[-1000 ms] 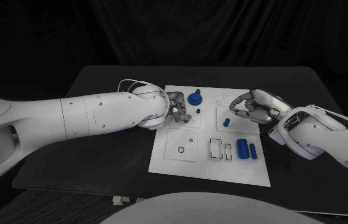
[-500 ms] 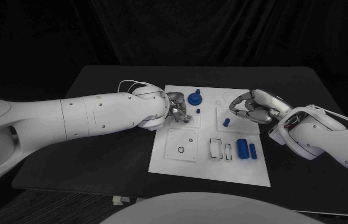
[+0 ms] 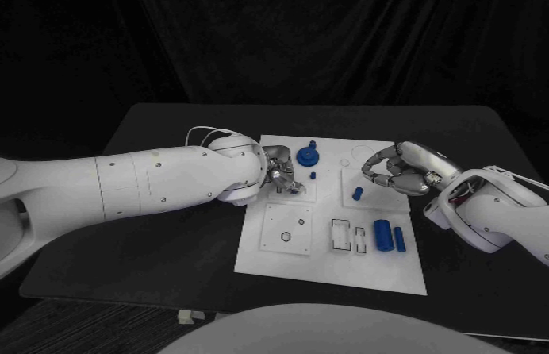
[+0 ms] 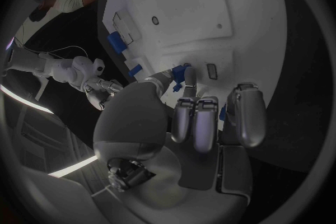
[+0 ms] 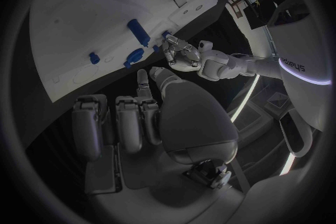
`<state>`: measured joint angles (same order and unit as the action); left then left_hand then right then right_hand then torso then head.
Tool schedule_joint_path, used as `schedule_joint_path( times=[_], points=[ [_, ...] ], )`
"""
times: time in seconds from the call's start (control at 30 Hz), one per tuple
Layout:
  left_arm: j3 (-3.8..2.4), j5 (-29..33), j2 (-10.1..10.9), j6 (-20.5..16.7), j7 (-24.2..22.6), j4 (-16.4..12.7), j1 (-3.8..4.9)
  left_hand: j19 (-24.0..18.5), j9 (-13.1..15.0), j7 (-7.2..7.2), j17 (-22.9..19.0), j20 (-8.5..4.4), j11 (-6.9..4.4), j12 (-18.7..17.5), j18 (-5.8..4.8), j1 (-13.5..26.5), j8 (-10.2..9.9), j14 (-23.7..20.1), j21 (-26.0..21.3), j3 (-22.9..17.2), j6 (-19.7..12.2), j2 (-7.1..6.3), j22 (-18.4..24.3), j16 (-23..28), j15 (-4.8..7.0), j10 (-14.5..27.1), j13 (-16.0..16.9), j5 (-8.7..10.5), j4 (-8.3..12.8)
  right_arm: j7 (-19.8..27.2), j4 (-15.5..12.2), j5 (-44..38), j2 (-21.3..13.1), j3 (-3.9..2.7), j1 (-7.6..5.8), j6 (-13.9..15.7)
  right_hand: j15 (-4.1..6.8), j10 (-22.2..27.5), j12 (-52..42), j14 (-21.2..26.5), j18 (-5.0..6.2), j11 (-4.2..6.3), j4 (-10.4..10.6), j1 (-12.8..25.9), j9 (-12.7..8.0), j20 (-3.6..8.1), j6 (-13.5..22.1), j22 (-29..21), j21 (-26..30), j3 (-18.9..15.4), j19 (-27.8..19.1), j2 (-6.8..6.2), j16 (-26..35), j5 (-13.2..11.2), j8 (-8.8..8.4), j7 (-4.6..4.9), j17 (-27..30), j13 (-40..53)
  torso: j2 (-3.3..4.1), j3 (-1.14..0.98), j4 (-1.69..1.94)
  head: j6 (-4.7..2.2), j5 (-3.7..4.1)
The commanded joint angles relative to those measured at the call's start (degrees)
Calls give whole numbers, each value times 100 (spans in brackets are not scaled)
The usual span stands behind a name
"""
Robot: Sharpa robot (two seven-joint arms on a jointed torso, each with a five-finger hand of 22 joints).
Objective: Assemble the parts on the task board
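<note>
So the task board (image 3: 332, 251) sits in the middle of the black table (image 3: 160, 251), and I'll place everything off it. On its far edge there's a round blue knob part (image 3: 307, 156) standing up, with a tiny blue peg (image 3: 312, 175) just on the near side of it. Toward the board's right half a short blue piece (image 3: 357, 194) lies on its own, and nearer the front right two blue cylinders (image 3: 390, 236) lie side by side, right next to a couple of open rectangular slots (image 3: 347, 235). The square plate with small holes (image 3: 287, 228) at the front left looks unfilled, so I'd guess assembly is barely underway. The left hand (image 3: 284, 179) is over the board's far left corner with its fingers curled in close to the small peg; in the left wrist view there's a bit of blue at the fingertips (image 4: 183, 75), but honestly I can't tell if it's actually pinching it or just hovering. The right hand (image 3: 397, 171) hangs over the board's right edge, fingers curled in with nothing in them that I can see. What worries me: if the left hand's hold on that bit of blue is weak, it could drop or tip the knob right beside it. And the right hand's knuckles are near the short piece, so a sloppy reach could roll it off the board.
</note>
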<state>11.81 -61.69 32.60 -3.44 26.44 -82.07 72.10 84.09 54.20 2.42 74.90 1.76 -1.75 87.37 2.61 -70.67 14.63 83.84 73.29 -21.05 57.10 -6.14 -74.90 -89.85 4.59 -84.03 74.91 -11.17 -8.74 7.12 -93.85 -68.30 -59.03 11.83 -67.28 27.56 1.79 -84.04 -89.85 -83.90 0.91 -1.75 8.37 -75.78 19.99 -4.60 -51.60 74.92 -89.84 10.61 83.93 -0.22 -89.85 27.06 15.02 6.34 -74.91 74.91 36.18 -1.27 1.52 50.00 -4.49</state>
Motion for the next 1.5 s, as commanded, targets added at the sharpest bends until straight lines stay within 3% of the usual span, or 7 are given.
schedule_joint_path(
  times=[0.03,0.3,0.4,0.8,1.5],
  points=[
    [33,18,26,147,192,9,-48,77,-24,-21,1510,-20,-17,-35,67,-4,-18,616,-47,-463,-9,47,-1068,-15,26,-378,1282,108,525,-23,-9,-9,-9,-2,17,40,-36,-596,-15,-610,-78,-33,-38,-56,-5,-31,16,1492,18,2,579,15,-15,29,-34,9,-1509,1509,2,1,2,0,1],
    [33,18,55,87,190,-4,-49,77,15,-15,1510,-19,-10,-25,68,-18,55,616,-57,-320,-28,45,-1067,-15,21,-384,1288,178,472,-23,-11,-9,-15,-2,19,40,-36,-596,-15,-610,-78,-33,-38,-56,-5,-31,16,1492,18,2,579,15,-15,29,-34,9,-1509,1509,-4,-1,2,0,4],
    [33,18,67,51,174,-10,-49,83,142,-28,1510,-23,-12,-16,68,-65,221,616,-51,-190,-81,69,-1070,-15,29,-389,1294,202,427,-23,-11,-9,-16,-2,19,38,-37,-596,-15,-610,-77,-34,-49,-61,-5,-32,15,1490,23,8,575,11,-15,37,-34,10,-1509,1509,-6,-3,3,0,-2],
    [33,18,102,-15,103,-25,-50,88,362,11,1510,-9,8,-12,66,-8,525,616,-63,223,-348,75,-1071,-15,8,-389,1294,357,191,-25,-13,-9,-22,-2,21,39,-37,-596,-15,-610,-77,-34,-49,-61,-5,-32,15,1490,23,8,575,11,-15,37,-34,10,-1509,1509,7,2,1,0,-5],
    [33,18,122,19,56,-42,-50,90,399,27,1510,6,24,-17,67,27,653,616,-73,478,-447,117,-1070,-15,-9,-383,1288,482,24,-23,-12,-9,-17,-2,26,34,-38,-596,-15,-610,-77,-35,-51,-59,-5,-32,15,1490,23,10,575,11,-15,43,-34,12,-1509,1509,2,2,0,0,-15]
  ],
)
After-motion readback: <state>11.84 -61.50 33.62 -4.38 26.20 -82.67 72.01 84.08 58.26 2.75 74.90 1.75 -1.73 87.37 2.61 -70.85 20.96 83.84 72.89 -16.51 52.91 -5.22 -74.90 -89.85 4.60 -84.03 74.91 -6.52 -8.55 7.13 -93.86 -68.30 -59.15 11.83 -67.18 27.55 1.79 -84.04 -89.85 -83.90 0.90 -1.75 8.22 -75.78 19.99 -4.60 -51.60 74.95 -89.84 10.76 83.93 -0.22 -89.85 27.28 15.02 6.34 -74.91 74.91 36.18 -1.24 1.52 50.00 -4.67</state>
